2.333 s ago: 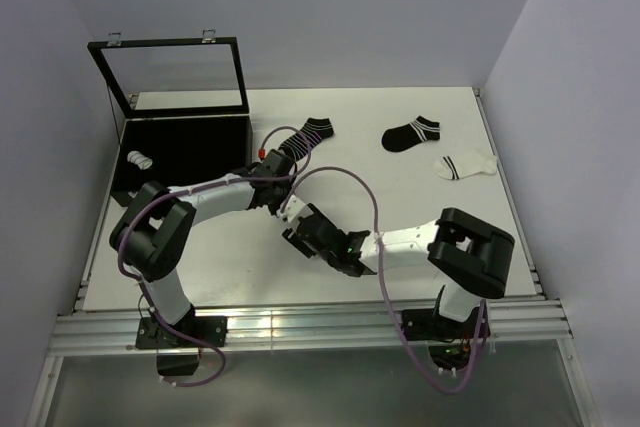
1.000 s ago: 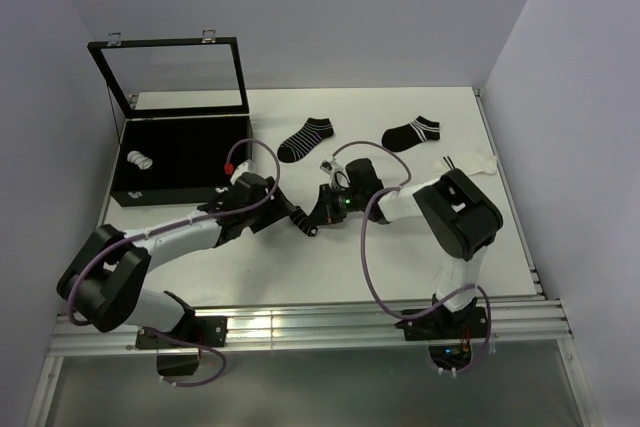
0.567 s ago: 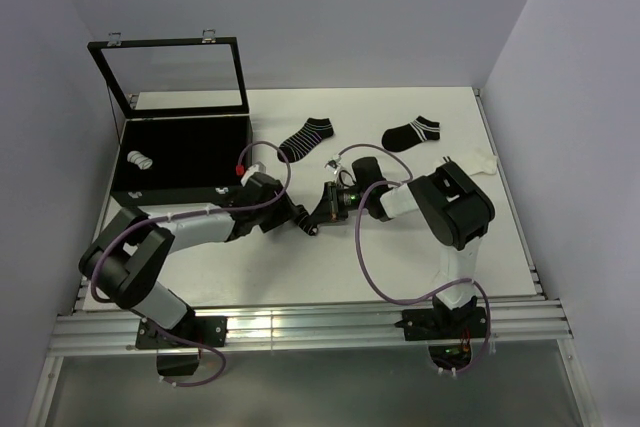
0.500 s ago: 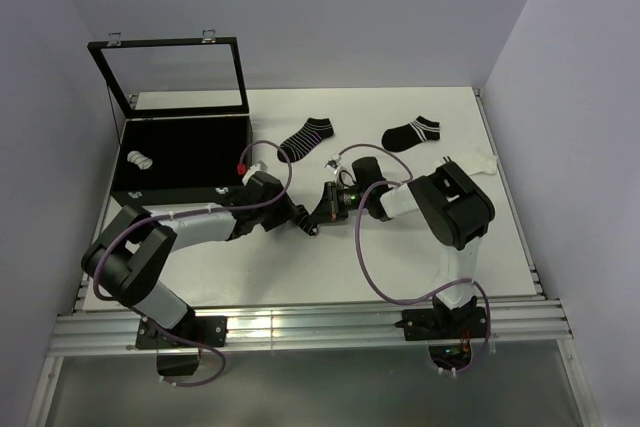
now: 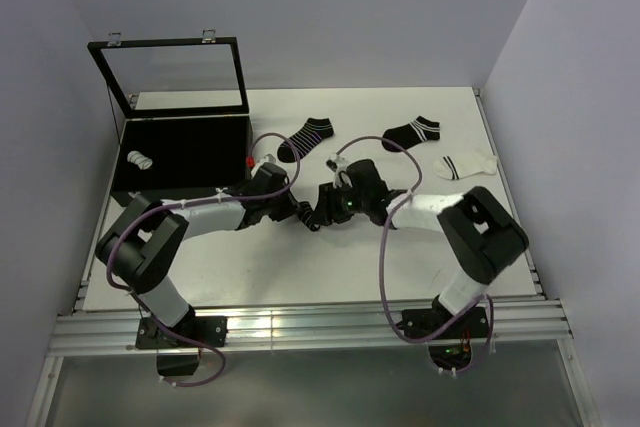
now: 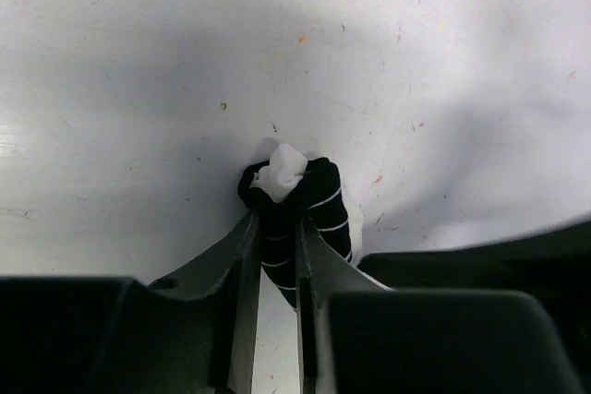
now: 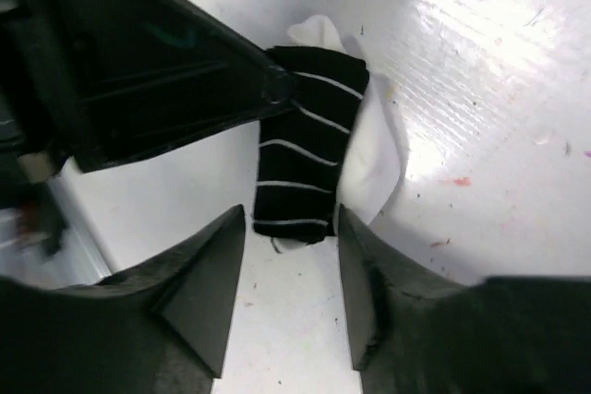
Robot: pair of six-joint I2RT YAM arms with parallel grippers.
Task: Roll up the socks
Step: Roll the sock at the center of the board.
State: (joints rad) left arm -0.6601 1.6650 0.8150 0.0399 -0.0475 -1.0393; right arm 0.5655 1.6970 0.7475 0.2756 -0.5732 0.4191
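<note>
Fingers of the left pincer (image 6: 275,228) are nipped narrow on the rolled bundle (image 6: 297,198), a black sock with thin white stripes and a white tuft at its end. It sits low over the tabletop (image 5: 400,257) near the middle; whether it touches I cannot tell. Facing it, the right pincer (image 7: 288,219) stands parted, its jaws either side of the bundle's end with a gap showing. A second ago it was much the same: left clamped, right wider still. So the roll has not changed keepers, and I take it to be unfinished and not yet bound for the black box (image 5: 180,152), where a white bundle (image 5: 140,160) already lies. Farther off, a black striped sock (image 5: 306,137), a second black sock (image 5: 411,133) and a white sock (image 5: 465,164) lie flat, unmoved since earlier; both arms' elbows have shifted.
</note>
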